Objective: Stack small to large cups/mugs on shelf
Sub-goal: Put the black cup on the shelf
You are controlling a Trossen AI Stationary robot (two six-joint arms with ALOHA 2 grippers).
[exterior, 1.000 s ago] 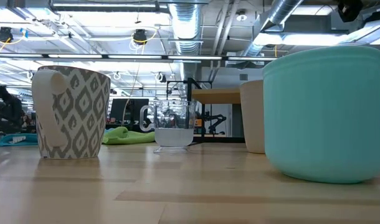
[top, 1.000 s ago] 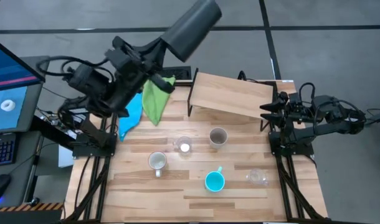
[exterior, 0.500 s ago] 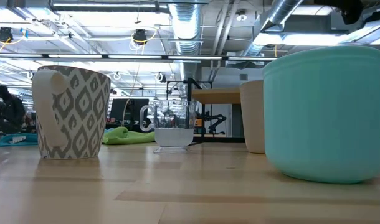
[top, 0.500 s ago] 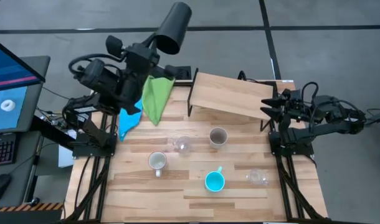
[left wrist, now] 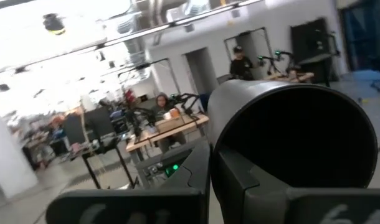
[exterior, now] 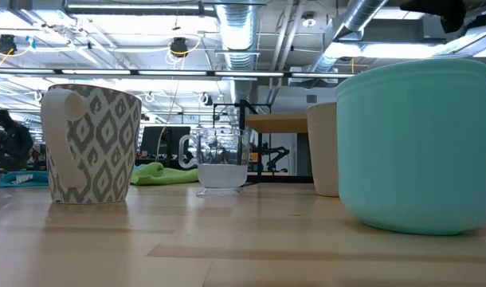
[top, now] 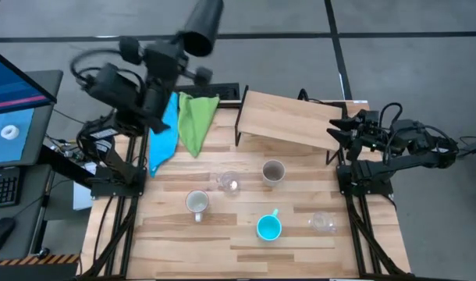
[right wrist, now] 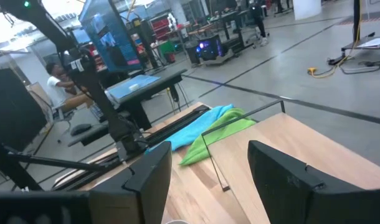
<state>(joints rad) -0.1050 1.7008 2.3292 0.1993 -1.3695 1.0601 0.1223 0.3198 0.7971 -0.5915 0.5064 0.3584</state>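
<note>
**Left arm holds black cup aloft; rest of cups on counter**

Counter (top: pixel 246 242) is light plank wood w/ dark floor around it; a monitor (top: pixel 15 105) sits off its left side. Shelf (top: pixel 289 119), a light-wood board on thin black legs, stands at the far right part of the counter, nothing on it. Blue cloth (top: pixel 164 140) and green cloth (top: pixel 195 121) lie side by side left of the shelf.

Left gripper (top: pixel 169 64) is raised above the far-left corner, fingers clamped on the tall black cup (top: pixel 202 25), which tilts up and away from the counter. Left wrist view gives the cup's dark open mouth (left wrist: pixel 299 134) right at the lens, plus workbenches and people far off in the room.

Right gripper (top: pixel 337 129) hovers at the shelf's right end, fingers wide apart, holding nothing; its wrist view looks across the shelf board (right wrist: pixel 289 149) to the cloths.

On the counter, well apart: beige tumbler (top: pixel 273 172), white mug (top: pixel 197 203), cyan mug (top: pixel 268 227), clear cup (top: pixel 229 182), 2nd clear cup (top: pixel 322 222). Low view alone shows the white mug's grey diamond pattern (exterior: pixel 92 143), and ceiling ducts and lights behind.
</note>
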